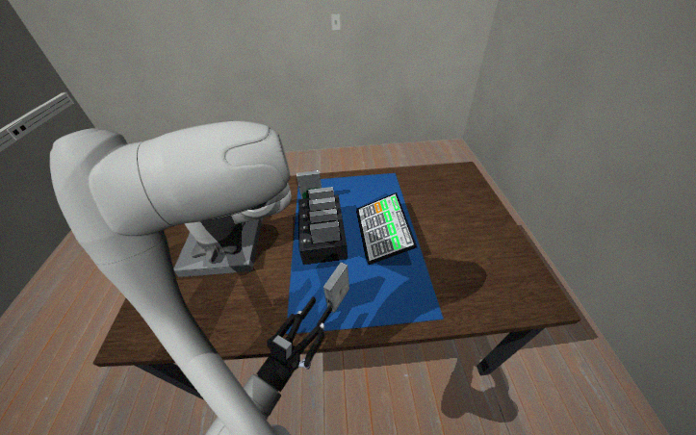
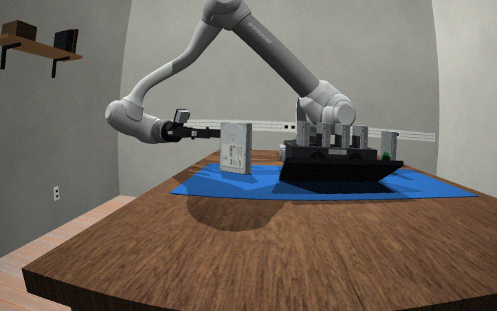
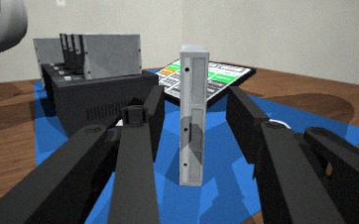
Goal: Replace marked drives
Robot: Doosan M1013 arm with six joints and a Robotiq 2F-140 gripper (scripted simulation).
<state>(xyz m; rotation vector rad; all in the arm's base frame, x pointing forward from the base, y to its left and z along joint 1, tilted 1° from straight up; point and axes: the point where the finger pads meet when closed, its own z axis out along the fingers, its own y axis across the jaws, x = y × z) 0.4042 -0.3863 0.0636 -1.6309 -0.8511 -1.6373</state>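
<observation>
Grey walls and pinkish floorboards surround a brown wooden worktop point(image 1: 502, 243) point(image 2: 281, 247) with a blue mat point(image 1: 415, 302) point(image 2: 200, 183) point(image 3: 328, 129); past its near-left edge, as the top view shows it, the arm point(image 1: 140, 259) point(image 2: 281, 58) arches high and folds back down, its wrist low and roughly level, pointing in over that edge. The jaws point(image 1: 322, 305) point(image 2: 220, 133) stand partly open, with a gap wider than the drive before them, and have hold of nothing; just ahead, a loose pale-grey drive point(image 1: 336, 287) point(image 2: 234, 148) point(image 3: 193, 116) stands upright on the mat toward the worktop's near edge, slim, with a printed label on its broad face; beyond it sits the black dock point(image 1: 322, 252) point(image 2: 331, 152) point(image 3: 100, 99), four drives upright in a row; beside that, a tilted screen point(image 1: 386, 227) point(image 2: 339, 170) point(image 3: 214, 79) shows green blocks and one orange; another drive point(image 1: 308, 182) point(image 2: 388, 144) point(image 3: 42, 50) stands past the dock, near the worktop's far edge.
</observation>
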